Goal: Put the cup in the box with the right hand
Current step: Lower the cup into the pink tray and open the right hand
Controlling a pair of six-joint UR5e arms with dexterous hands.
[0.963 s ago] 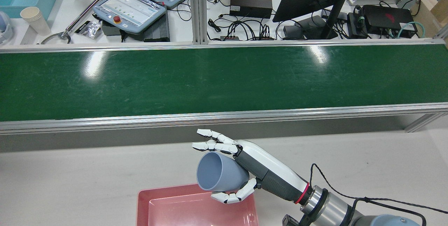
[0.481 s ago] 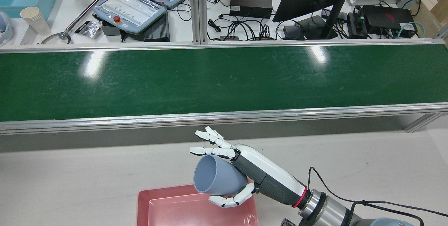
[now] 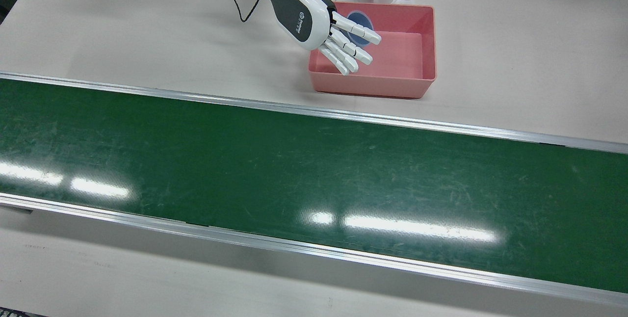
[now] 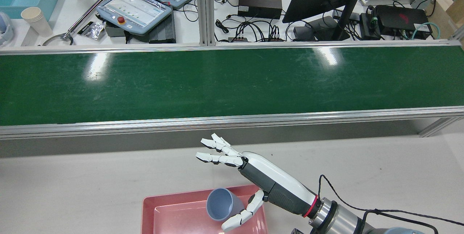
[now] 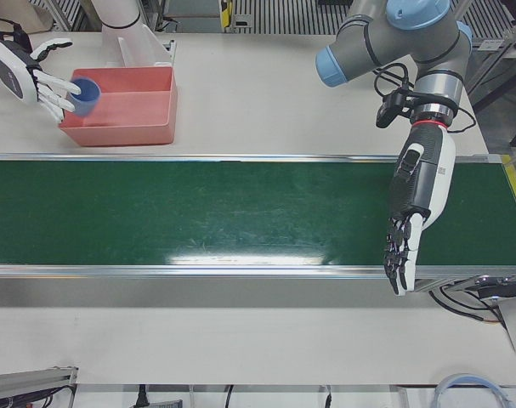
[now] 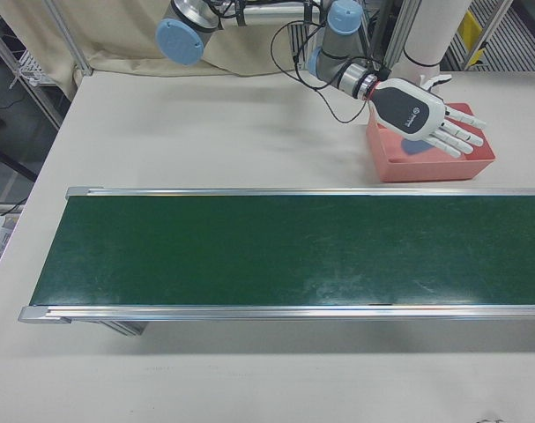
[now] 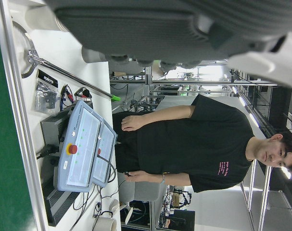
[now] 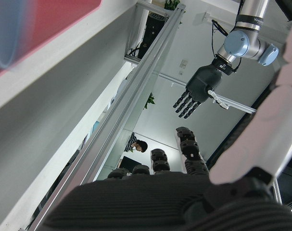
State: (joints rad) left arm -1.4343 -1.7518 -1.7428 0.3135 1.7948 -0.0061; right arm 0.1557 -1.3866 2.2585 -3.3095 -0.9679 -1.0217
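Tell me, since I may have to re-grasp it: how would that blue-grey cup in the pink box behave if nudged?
The cup lies tilted on its side in the pink box, so its round wall would likely roll. It looks like smooth, rigid plastic, probably light and somewhat slippery. The box walls should stop it.

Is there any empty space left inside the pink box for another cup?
Yes. In the pink plastic box, the blue-grey cup lies near the wall closest to the right hand, whose open fingers hover over that end. The floor from the cup to the opposite wall is bare.
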